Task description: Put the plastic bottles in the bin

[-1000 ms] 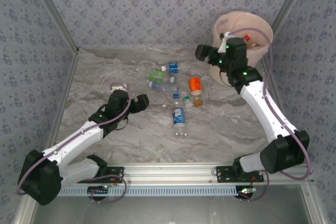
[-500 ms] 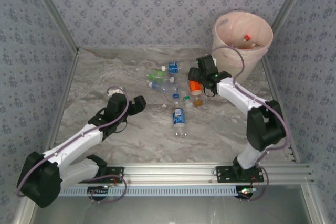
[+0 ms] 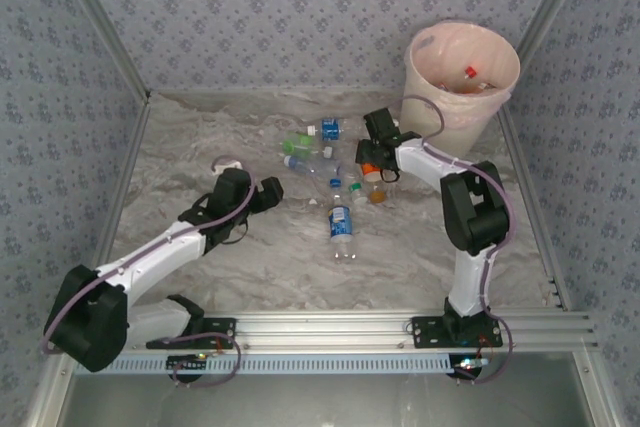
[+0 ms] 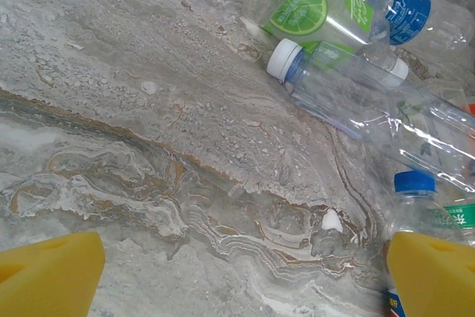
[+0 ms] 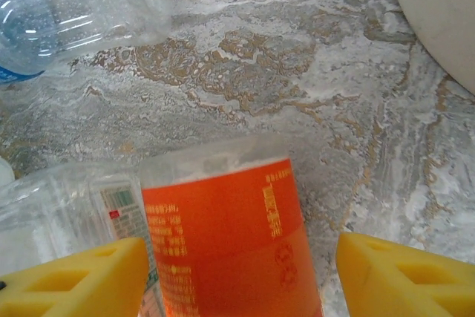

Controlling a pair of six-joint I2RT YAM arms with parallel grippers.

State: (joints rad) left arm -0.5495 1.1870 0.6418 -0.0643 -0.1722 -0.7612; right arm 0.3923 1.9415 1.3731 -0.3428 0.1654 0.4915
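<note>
Spread wide at the right gripper [image 5: 237, 276], astride the lying orange bottle [image 5: 223, 228], not clenched on it. Come down here from the rim of the bin [image 3: 478, 105] a second ago. Likewise spread and empty at the left gripper [image 4: 237, 276], low over the table [image 4: 148, 146], barely shifted. Beyond it, other bottles [image 4: 320, 11] lying loose, unmoved.

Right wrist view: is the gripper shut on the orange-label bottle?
No, the right gripper is open: its yellow fingers flank the orange-label bottle, with bare table showing between it and one finger.
</note>
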